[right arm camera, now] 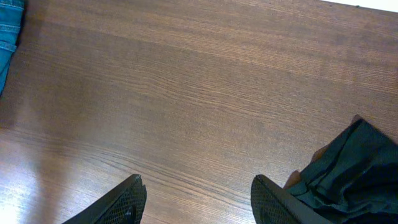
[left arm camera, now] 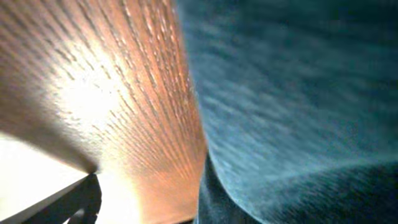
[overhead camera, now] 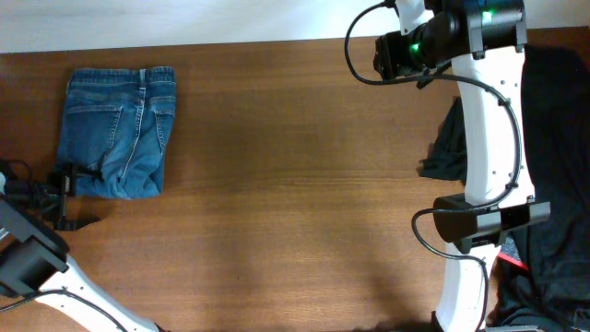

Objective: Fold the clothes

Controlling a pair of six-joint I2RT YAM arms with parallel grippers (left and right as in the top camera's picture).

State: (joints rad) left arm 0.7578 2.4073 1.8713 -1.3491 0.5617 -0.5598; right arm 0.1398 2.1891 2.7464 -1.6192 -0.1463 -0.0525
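Jeans (overhead camera: 115,134) lie folded into a compact block at the far left of the table (overhead camera: 295,184), back pockets up, their far edge close to the table's far edge and their left edge close to the left one. To their right the wood runs open across the whole middle of the table, as far as a dark cloth (overhead camera: 452,148) heaped along the right side. The left arm (overhead camera: 37,258) comes in from the near left corner and reaches toward the far side, low over the table. The left claw (overhead camera: 63,184) sits at the near left corner of the jeans, touching or just beside the denim; I cannot tell which. Its wrist view is filled by blurred blue denim (left arm camera: 292,93) pressed close to the lens, with wood grain on the left. This claw is released, not grasping the fabric. The right arm (overhead camera: 489,120) rises from the near right and stretches to the far edge, then bends leftward, well apart from the jeans. The right claw (right arm camera: 199,202) is released, its two fingers about half open over bare wood. The dark cloth (right arm camera: 348,168) lies just beside its right finger (right arm camera: 277,202). A sliver of the jeans (right arm camera: 7,31) shows at the far left of that view.
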